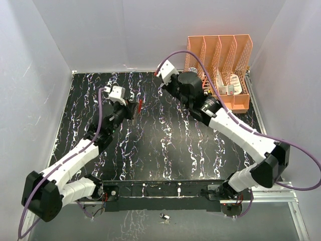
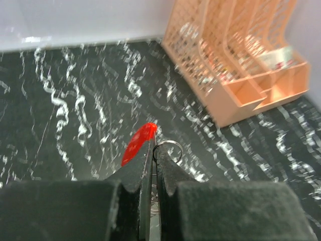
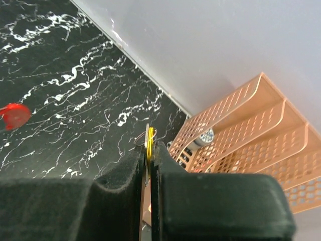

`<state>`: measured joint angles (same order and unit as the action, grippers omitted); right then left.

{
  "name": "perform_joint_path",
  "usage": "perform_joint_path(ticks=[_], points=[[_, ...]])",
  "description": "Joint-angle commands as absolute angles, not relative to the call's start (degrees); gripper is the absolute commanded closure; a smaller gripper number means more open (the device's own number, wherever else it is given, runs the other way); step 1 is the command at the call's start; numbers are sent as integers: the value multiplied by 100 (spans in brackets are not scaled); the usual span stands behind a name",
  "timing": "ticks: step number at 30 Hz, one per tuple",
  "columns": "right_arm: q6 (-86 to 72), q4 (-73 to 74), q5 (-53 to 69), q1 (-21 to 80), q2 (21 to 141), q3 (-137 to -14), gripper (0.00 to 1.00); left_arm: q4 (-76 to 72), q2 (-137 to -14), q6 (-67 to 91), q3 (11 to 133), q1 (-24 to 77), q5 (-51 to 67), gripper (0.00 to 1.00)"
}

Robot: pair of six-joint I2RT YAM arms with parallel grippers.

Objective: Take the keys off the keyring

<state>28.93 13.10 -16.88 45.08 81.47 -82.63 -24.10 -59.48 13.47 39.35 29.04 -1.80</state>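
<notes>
Keyring [image 2: 173, 142]: a thin metal ring standing out past the tips of the left claw [image 2: 153, 153], which is closed on it and on the red key [image 2: 138, 145]. The key's long axis runs forward along the jaws. Its head leans away from the orange desk organiser [image 1: 241, 55], and the ring lies on the organiser's side. Right claw [image 3: 149, 150]: closed on the yellow key [image 3: 149, 136], held edge-on, between the left claw and the organiser and apart from both, above the tabletop [image 1: 165, 150]. I judge the coming move to be a pull of the ring off the red key, toward the organiser, where the right claw stands. Count: two keys, one of each colour, and one certain ring. I cannot identify the fine wire loop [image 3: 139, 142] beside the yellow key.
</notes>
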Motion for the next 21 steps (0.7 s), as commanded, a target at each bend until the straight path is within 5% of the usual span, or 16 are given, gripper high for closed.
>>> perform_joint_path(ticks=[1,21], points=[[1863,1060,-1046,4017,8379,-8430,100,-1964,-6458,1093,3951,2807,-525,100],[386,-162,360,3270,9682,-7333,100,-3853,-8655,1379,3778,1685,210,100]])
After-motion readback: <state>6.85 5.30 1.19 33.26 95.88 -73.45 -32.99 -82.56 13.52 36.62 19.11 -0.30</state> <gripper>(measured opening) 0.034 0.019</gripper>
